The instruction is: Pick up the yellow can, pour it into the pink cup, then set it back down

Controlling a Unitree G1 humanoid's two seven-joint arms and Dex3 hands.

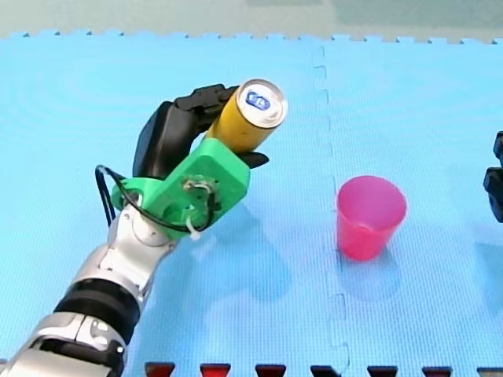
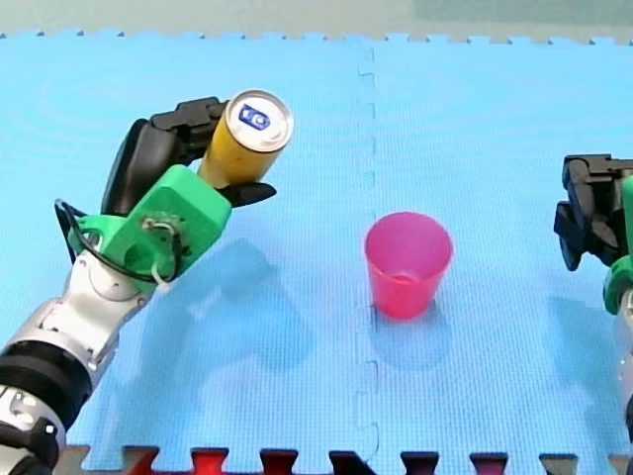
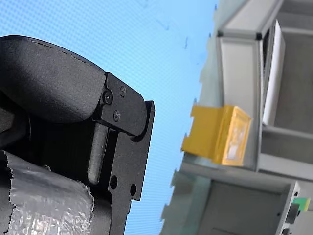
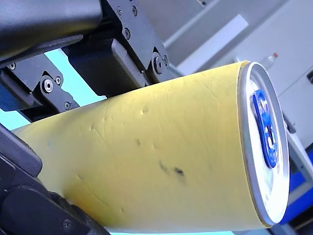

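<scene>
Yellow can (image 1: pixel 244 122) is held up off the blue foam mat (image 1: pixel 409 102) in the upper left-centre of the head view. The fingers (image 1: pixel 206 98) of the robot's left hand (image 1: pixel 167 141) are clamped around it, and it leans with its silver top toward the right. The pink cup (image 1: pixel 369 216) stands upright, right of centre and well apart from the can. The right hand (image 2: pixel 593 208) holds nothing at the far right edge. The pick-up looks done; moving the can over the cup, pouring and setting it down remain.

My left hand (image 1: pixel 177 137): matt black plastic fingers. The can (image 4: pixel 161 161) in it: matt yellow skin, dented, shiny metal lid. The cup (image 1: pixel 369 216): smooth pink plastic. The mat (image 1: pixel 409 102): textured blue foam.
</scene>
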